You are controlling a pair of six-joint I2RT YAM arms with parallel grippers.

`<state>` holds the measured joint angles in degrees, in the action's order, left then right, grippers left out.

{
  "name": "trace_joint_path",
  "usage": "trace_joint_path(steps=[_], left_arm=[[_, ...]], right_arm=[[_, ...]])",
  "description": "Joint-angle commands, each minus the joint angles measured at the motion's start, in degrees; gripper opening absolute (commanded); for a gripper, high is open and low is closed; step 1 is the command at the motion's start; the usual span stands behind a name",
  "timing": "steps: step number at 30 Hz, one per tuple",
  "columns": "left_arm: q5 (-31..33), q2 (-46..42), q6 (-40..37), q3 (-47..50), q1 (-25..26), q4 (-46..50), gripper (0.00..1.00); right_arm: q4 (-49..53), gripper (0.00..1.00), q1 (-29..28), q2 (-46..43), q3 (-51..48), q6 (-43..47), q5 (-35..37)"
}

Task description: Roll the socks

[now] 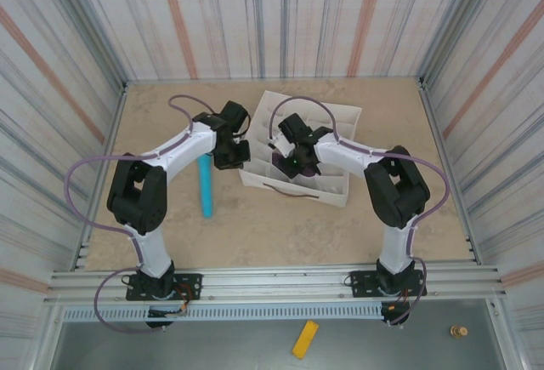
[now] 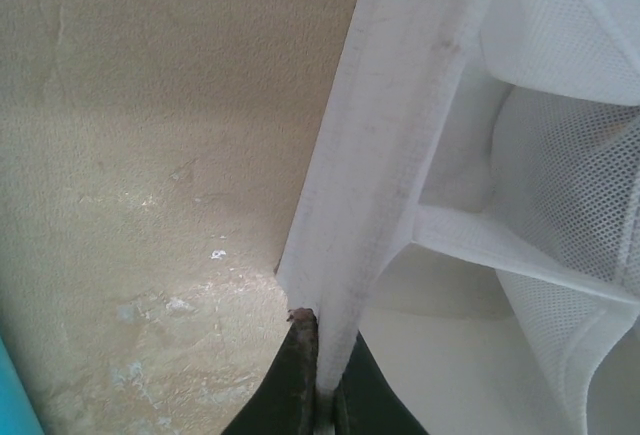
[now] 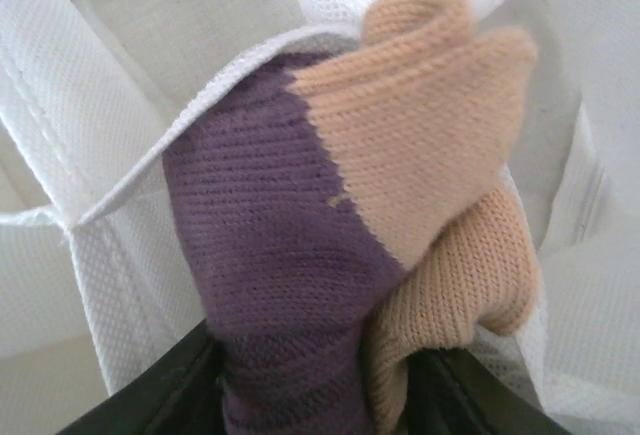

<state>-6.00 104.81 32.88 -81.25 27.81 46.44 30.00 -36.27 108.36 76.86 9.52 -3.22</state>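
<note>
The socks [image 3: 330,205], purple knit with tan-orange parts, are bunched into a bundle that sits down in a compartment of the white mesh organizer [image 3: 60,105]. My right gripper [image 3: 320,395] has a dark finger against each side of the bundle and is opening. From above, the right gripper [image 1: 293,162] is over the organizer's [image 1: 340,128] middle, with a bit of the purple socks [image 1: 279,164] beside it. My left gripper [image 2: 325,380] is shut on the organizer's left wall [image 2: 370,175], and from above the left gripper [image 1: 231,150] sits at that left edge.
A light blue cylinder [image 1: 205,185] lies on the tan table just left of the organizer, under the left arm. A dark handle [image 1: 289,190] hangs on the organizer's front wall. Striped walls close in the table on three sides. A yellow piece [image 1: 305,338] lies below the front rail.
</note>
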Motion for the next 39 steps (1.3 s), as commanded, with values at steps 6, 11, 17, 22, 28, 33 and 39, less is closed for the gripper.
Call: trace_joint_path(steps=[6,11,17,22,28,33,39], left_arm=[[-0.91,4.31,5.59,-0.94,-2.34,-0.52,0.0],[-2.28,7.31,6.52,-5.34,-2.7,-0.85,0.0],[-3.1,12.94,6.58,-14.32,-3.72,-0.15,0.0],[-3.22,19.72,3.86,-24.13,-4.85,1.73,0.04],[-1.64,20.81,1.44,-29.77,-5.43,5.31,0.5],[-1.28,13.06,-0.94,-26.96,-4.94,3.97,0.75],[1.91,-0.74,-5.63,-18.44,-3.55,-2.63,0.97]], right_arm=[[5.27,0.7,1.81,-8.37,1.65,-0.68,-0.8],[4.72,0.79,2.68,-12.42,2.74,-2.05,0.23],[4.9,0.85,3.9,-17.64,2.37,-6.09,4.04],[5.14,0.86,5.99,-22.94,-1.18,-10.67,5.46],[3.48,0.9,8.9,-29.29,-8.67,-14.6,7.91],[-0.96,0.99,11.49,-35.05,-15.1,-17.88,10.17],[-7.44,0.99,14.32,-40.75,-22.1,-20.68,13.78]])
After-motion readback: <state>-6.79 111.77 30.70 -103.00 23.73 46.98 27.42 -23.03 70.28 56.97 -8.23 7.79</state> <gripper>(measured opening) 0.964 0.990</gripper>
